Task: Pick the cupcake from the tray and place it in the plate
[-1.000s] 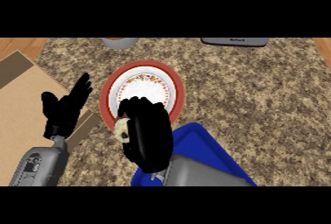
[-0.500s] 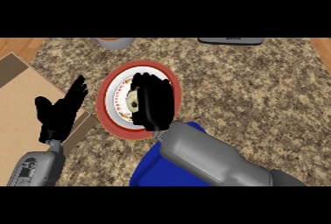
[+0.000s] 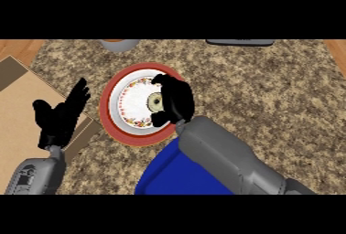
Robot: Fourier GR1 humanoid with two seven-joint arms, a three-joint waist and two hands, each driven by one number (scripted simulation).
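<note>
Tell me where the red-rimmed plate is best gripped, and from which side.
By its red rim on the left edge, coming in from the left. That arc of the plate lies bare, near the open left hand; the right hand with the cupcake covers the right side, and the blue tray crowds the lower edge.

No readable text, label or number shows anywhere.

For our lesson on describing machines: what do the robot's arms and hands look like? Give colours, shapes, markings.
Both forearms are grey, smooth and rounded. The left forearm shows darker markings near its lower end; the right forearm looks plain. The left hand and right hand are black, with fingers and a thumb. No cables show.
</note>
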